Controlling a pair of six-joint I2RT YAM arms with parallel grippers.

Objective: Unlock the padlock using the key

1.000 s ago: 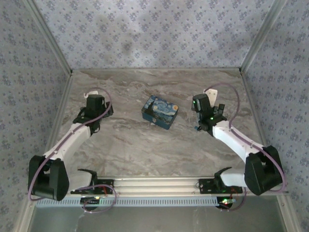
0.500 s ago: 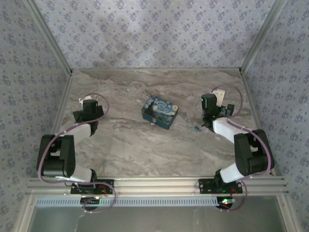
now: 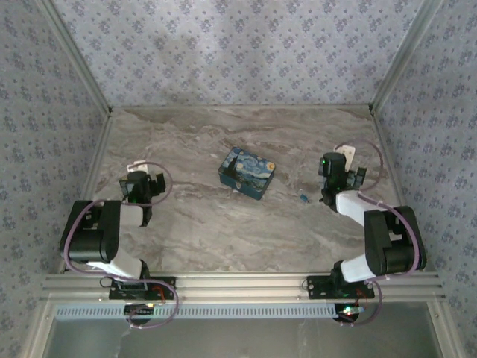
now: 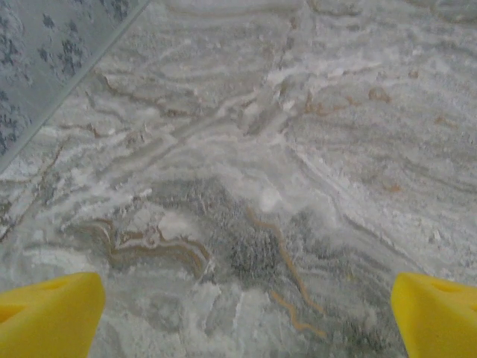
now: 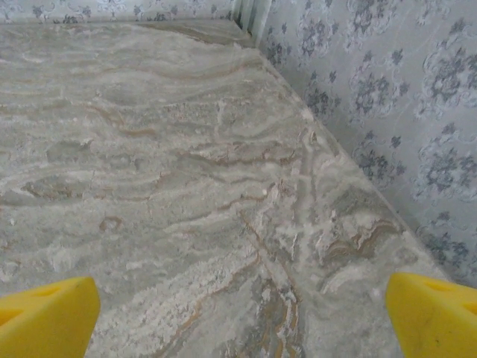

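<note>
The left jaws stand wide open and empty, their yellow fingertips (image 4: 52, 313) in the bottom corners of the wrist view over the bare marble desk (image 4: 246, 149). The right jaws gape just as wide, beside the patterned wall (image 5: 387, 89). From above, a small blue item (image 3: 304, 198), too small to tell whether key or padlock, lies right of centre, near the painted box (image 3: 247, 172) at mid-frame.

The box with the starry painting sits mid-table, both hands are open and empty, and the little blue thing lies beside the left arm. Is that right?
Not quite. The top view shows the little blue thing beside the right arm, not the left. The rest holds: the box is central, and the left hand and right hand are open and empty.
</note>
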